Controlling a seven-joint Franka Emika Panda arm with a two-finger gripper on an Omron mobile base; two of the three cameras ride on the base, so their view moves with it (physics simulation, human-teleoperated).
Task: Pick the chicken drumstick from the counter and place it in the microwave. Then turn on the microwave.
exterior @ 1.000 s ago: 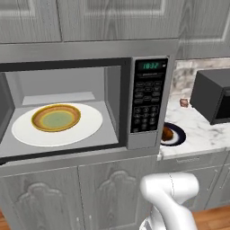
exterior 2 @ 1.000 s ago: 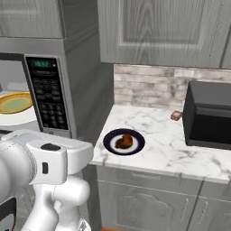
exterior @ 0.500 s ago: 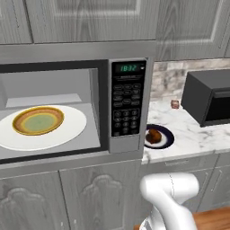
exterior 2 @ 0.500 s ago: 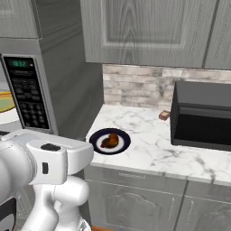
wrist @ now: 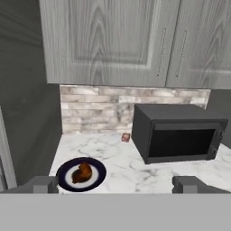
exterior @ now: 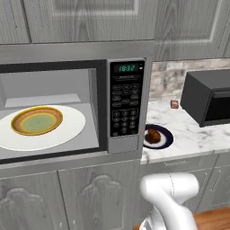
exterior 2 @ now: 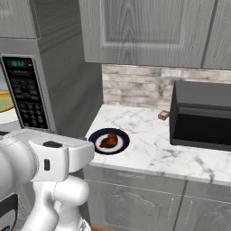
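The chicken drumstick (exterior: 153,135) (exterior 2: 108,141) (wrist: 82,173) is a small reddish-brown lump lying on a dark-rimmed plate (exterior 2: 122,136) on the marbled counter (exterior 2: 149,151), just right of the microwave (exterior: 127,108). The microwave's door is open, and its white turntable (exterior: 67,132) carries a yellow-brown bowl (exterior: 37,120). In the hand view my gripper (wrist: 116,185) is open with nothing between its fingertips (wrist: 43,184). It is held back from the counter, and the drumstick sits ahead and to the left.
A black box appliance (exterior: 209,96) (exterior 2: 203,115) (wrist: 180,133) stands on the right of the counter. A small brownish item (exterior 2: 164,115) (wrist: 126,137) lies by the brick backsplash. Grey wall cabinets (wrist: 113,40) hang above, and grey cabinet fronts (exterior 2: 135,198) lie below.
The whole scene has slid left in both base views, so the camera has moved right, mostly in the first half second. The drumstick stays on its plate. The gripper stays open.
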